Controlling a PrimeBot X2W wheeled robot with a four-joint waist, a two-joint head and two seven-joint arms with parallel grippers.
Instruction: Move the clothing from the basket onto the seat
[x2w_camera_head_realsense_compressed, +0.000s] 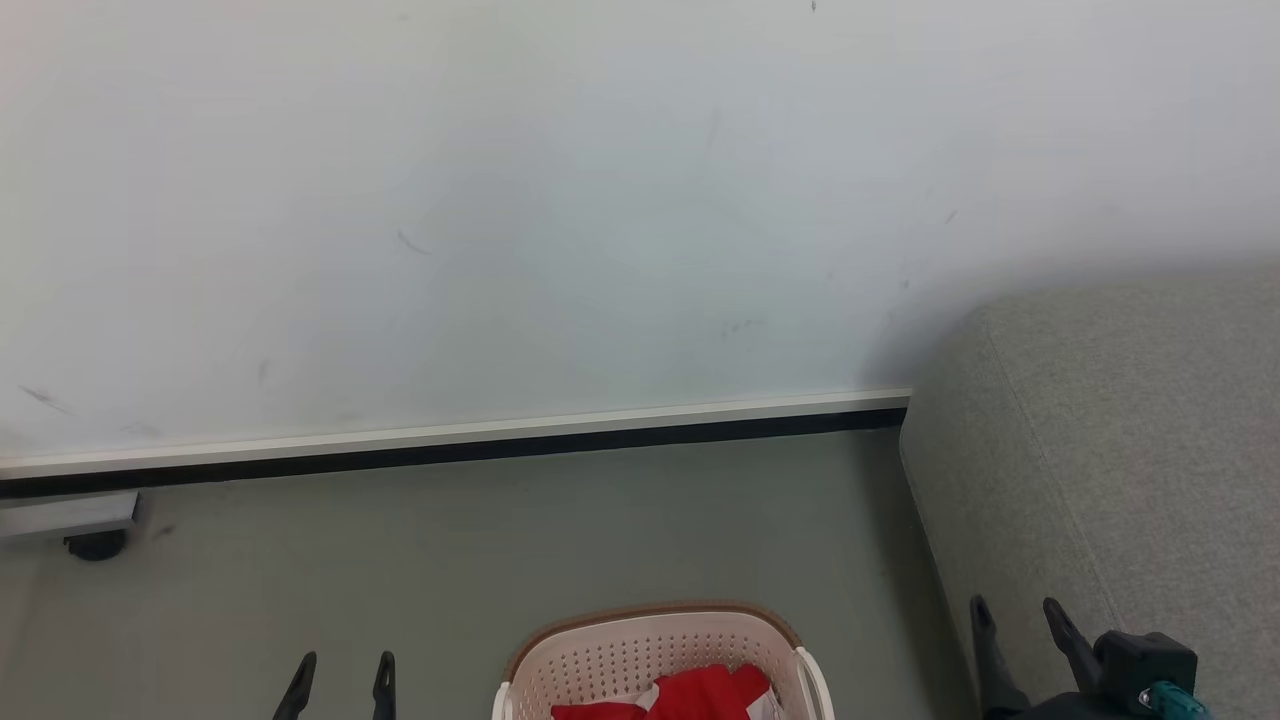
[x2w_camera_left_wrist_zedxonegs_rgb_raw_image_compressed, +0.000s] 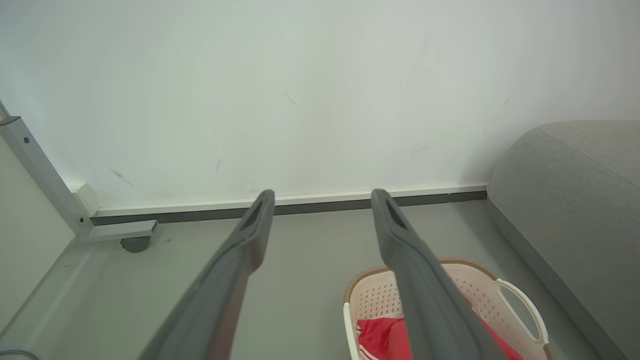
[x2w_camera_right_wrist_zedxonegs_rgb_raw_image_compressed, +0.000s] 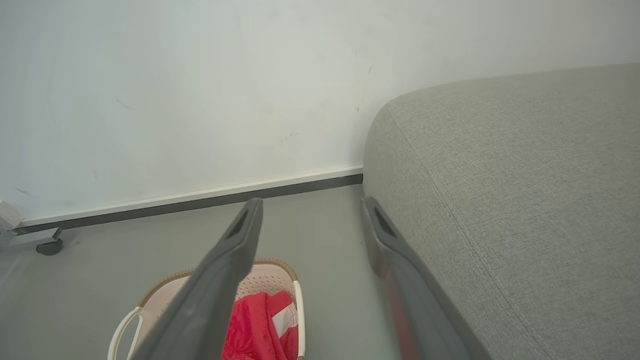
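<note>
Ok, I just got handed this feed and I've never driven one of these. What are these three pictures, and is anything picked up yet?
It's a two-armed wheeled robot. The head view looks down at the floor: left gripper and right gripper, both open, holding nothing. The other two views come from wrist cameras looking along each gripper's dark fingers. The cream laundry basket sits on the floor with the red clothing inside. The grey sofa seat is on the robot's right, against the wall.

It looked like a plain living room: a grey fabric sofa (x2w_camera_head_realsense_compressed: 1120, 450) stood against a scuffed white wall (x2w_camera_head_realsense_compressed: 560, 200), with a laundry basket (x2w_camera_head_realsense_compressed: 640, 650) on a bare grey floor (x2w_camera_head_realsense_compressed: 500, 540).
</note>
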